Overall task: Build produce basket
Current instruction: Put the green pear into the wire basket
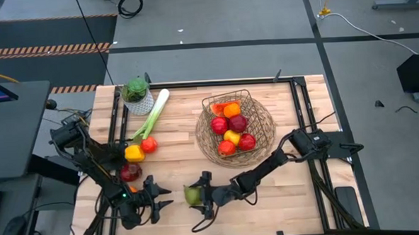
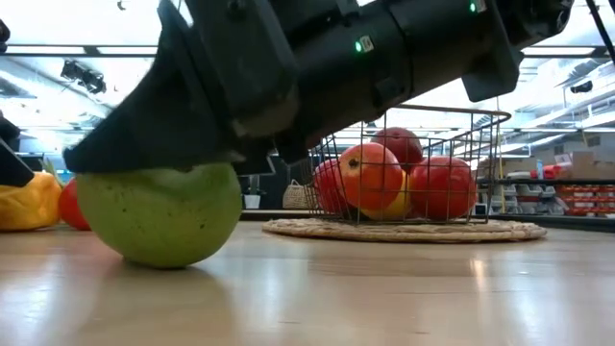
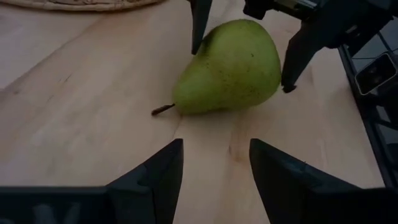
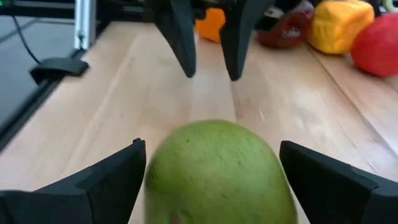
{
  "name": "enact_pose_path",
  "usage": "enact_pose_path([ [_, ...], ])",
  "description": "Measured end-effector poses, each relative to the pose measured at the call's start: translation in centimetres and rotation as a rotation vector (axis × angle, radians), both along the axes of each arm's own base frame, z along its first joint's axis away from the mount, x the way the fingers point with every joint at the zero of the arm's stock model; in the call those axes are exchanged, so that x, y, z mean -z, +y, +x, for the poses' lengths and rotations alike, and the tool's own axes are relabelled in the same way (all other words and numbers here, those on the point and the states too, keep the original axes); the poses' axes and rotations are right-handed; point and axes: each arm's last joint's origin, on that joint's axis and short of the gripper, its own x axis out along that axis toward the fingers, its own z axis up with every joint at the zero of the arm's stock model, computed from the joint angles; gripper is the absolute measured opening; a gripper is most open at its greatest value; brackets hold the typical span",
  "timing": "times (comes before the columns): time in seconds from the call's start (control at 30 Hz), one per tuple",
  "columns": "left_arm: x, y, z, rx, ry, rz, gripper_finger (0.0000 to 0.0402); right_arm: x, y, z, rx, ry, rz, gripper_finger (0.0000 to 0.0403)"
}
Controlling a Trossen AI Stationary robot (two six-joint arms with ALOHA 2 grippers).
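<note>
A green pear (image 3: 230,68) lies on its side on the wooden table near the front edge (image 1: 192,195), its stem (image 3: 163,110) toward my left gripper (image 3: 214,146). That gripper stands open just short of the stem, with nothing between its fingers. My right gripper (image 4: 211,146) is open and comes from the table's right. Its fingers (image 3: 289,65) stand on either side of the pear's wide end. The basket (image 1: 248,101) stands near the middle of the table, toward the back, on a round woven mat, holding red apples and oranges. My right gripper's fingers flank the wide end of the pear (image 4: 214,168), coming level from the table's right. Whether they touch it I cannot tell. The pear rests on the table.
By the left arm lie a yellow pepper (image 1: 134,153), a red fruit (image 1: 149,143) and a red onion (image 1: 130,172). A leek (image 1: 152,113) and a potted plant (image 1: 136,92) sit at the far left. Bare wood lies between the pear and the basket.
</note>
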Motion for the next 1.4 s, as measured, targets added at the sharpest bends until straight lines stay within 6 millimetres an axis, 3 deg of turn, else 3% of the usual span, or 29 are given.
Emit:
enact_pose_path([
  [0.37, 1.7, 0.6, 1.3, -0.035, 0.031, 0.076, 0.0188, 0.3, -0.6, 0.1, 0.04, 0.032, -0.019, 0.0373],
  [0.67, 2.2, 0.7, 1.4, -0.041, 0.036, 0.084, 0.0187, -0.2, 0.1, -0.4, 0.078, -0.005, -0.171, 0.035],
  [0.9, 2.1, 0.7, 1.4, -0.042, 0.034, 0.082, 0.0183, -3.4, -0.1, -0.5, 0.116, -0.065, -0.269, 0.0347],
  [1.13, 2.1, 0.7, 1.5, -0.051, 0.024, 0.09, 0.0181, -10.8, -0.7, -2.0, 0.199, -0.143, -0.462, 0.0346],
  [1.27, 2.0, 0.8, 1.5, -0.089, -0.018, 0.115, 0.0182, -13.7, -3.2, -3.1, 0.338, -0.04, -0.627, 0.0346],
  [1.4, 1.9, 0.9, 1.5, -0.114, -0.045, 0.133, 0.0182, -16.3, -6.5, -4.5, 0.43, 0.067, -0.669, 0.0346],
])
